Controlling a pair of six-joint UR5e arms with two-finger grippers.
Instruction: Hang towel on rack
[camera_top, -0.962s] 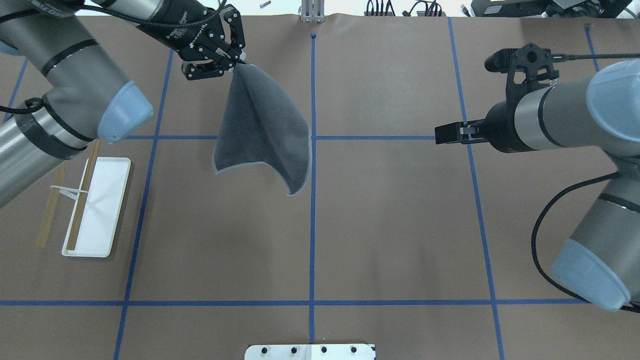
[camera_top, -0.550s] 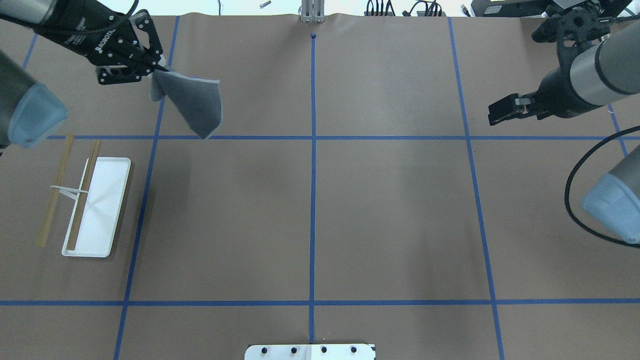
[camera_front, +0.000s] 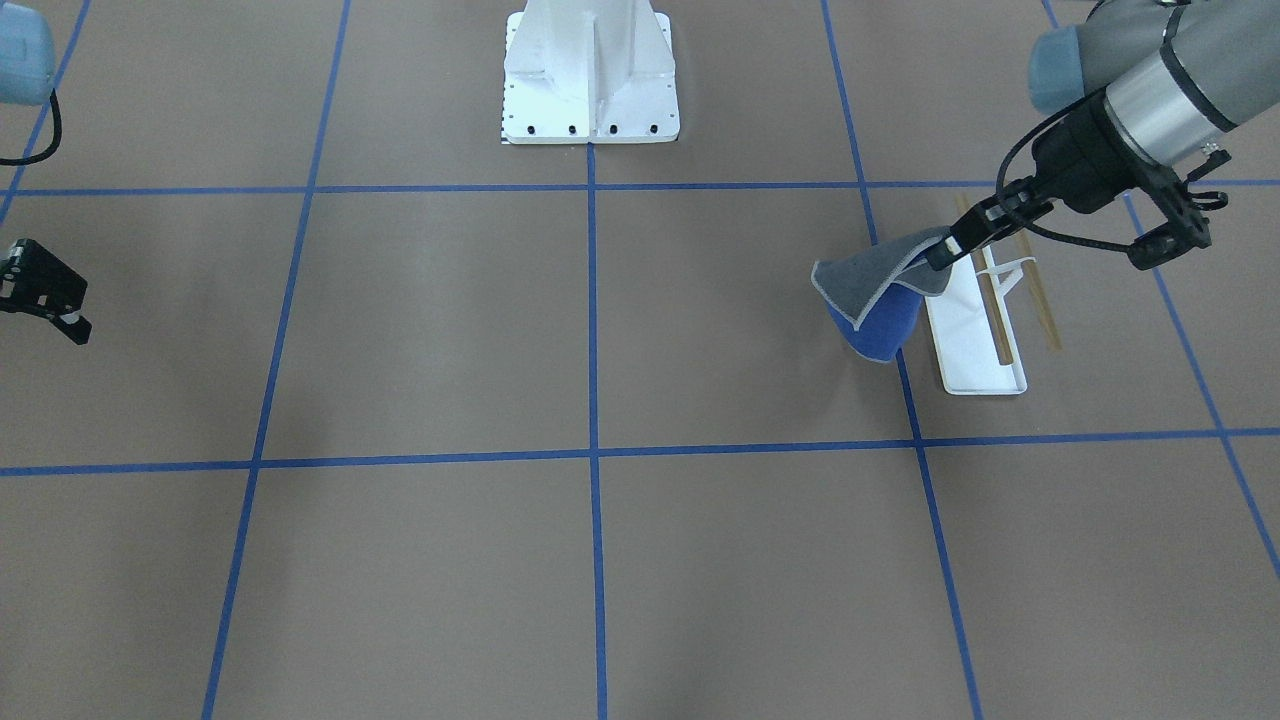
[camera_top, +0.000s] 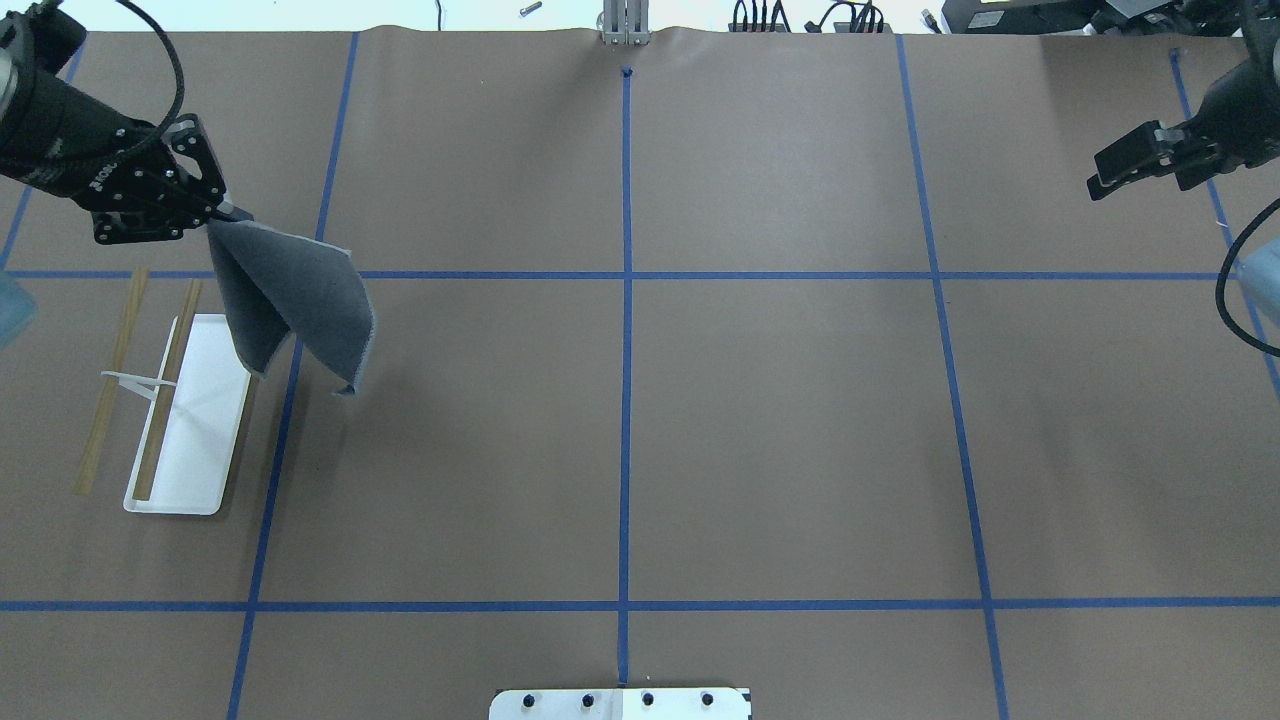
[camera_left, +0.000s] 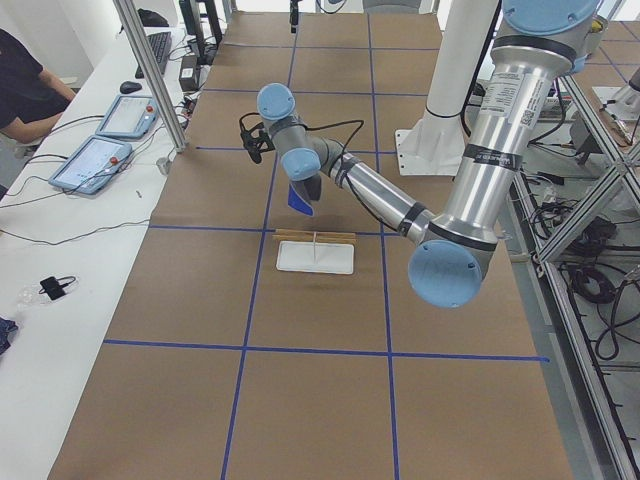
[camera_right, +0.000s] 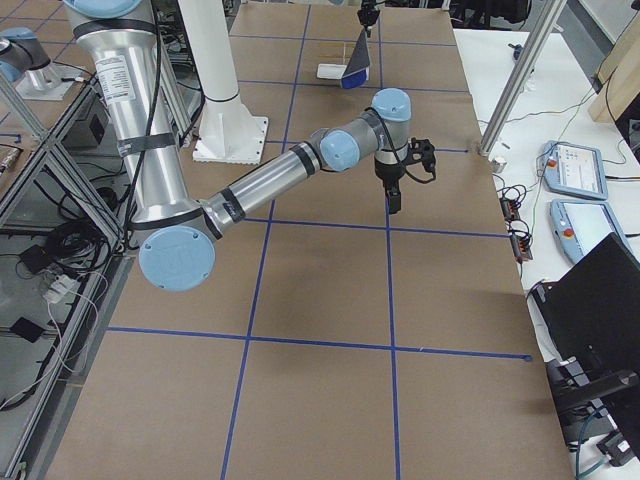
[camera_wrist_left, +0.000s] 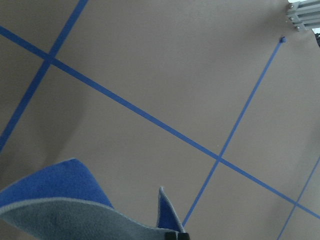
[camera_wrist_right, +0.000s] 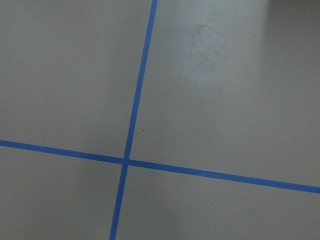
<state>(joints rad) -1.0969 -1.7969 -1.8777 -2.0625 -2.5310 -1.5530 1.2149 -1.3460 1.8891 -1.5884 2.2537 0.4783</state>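
Observation:
The towel (camera_top: 295, 300), dark grey on top and royal blue beneath (camera_front: 880, 325), hangs in the air from one corner. My left gripper (camera_top: 225, 212) is shut on that corner, just beyond the rack's far end (camera_front: 945, 250). The rack (camera_top: 190, 420) stands at the left of the table, with a flat white base, a thin white fork and two tan rods (camera_top: 165, 390). The towel's lower edge overlaps the base's far right corner in the overhead view. My right gripper (camera_top: 1125, 175) is far right, with nothing in it and its fingers wide open. The towel also shows in the left wrist view (camera_wrist_left: 60, 205).
Blue tape lines (camera_top: 625, 275) divide the brown table into a grid. The big white bolted pedestal (camera_front: 592, 75) stands at the robot's side of the table. Cables and a metal post (camera_top: 625, 25) sit at the far edge. An operator's desk with tablets (camera_left: 100, 150) runs alongside.
My left gripper has carried the towel from the table's far middle to the left and nearer, up to the rack's far end. My right arm has drawn back to the far right.

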